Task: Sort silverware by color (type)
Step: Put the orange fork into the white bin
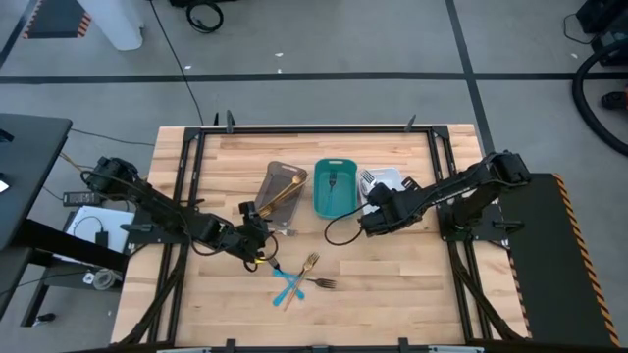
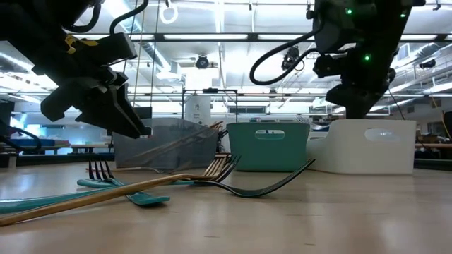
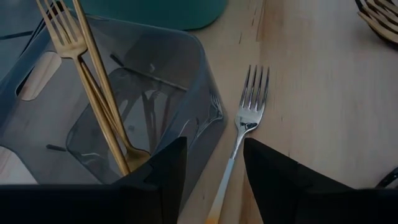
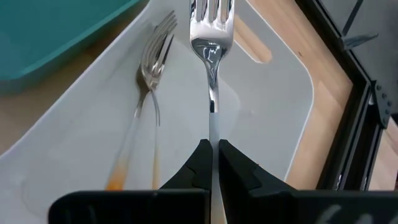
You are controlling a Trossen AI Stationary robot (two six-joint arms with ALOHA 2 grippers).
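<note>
Fork (image 4: 211, 37) sticks out from right gripper (image 4: 213, 163) fingers clamped on its handle.

Surface (image 1: 392, 294): pale wood planks, matt, visible grain.
Grey tray (image 3: 168, 74): translucent smoky plastic, glossy.
Teal tray (image 2: 268, 144): opaque plastic, slight sheen.
White tray (image 4: 261, 118): smooth matt plastic.
Gold forks (image 3: 87, 74): brushed metal, satin.
Silver fork (image 4: 211, 37): polished, mirror-bright metal.
Fingers (image 3: 155, 180): matt black.

One camera is looking straight down over the counter (image 1: 392, 294); another is peering level across it. Both wrist cameras are hovering close, the left over the grey tray (image 3: 155, 81) and the right over the white tray (image 4: 261, 112).
</note>
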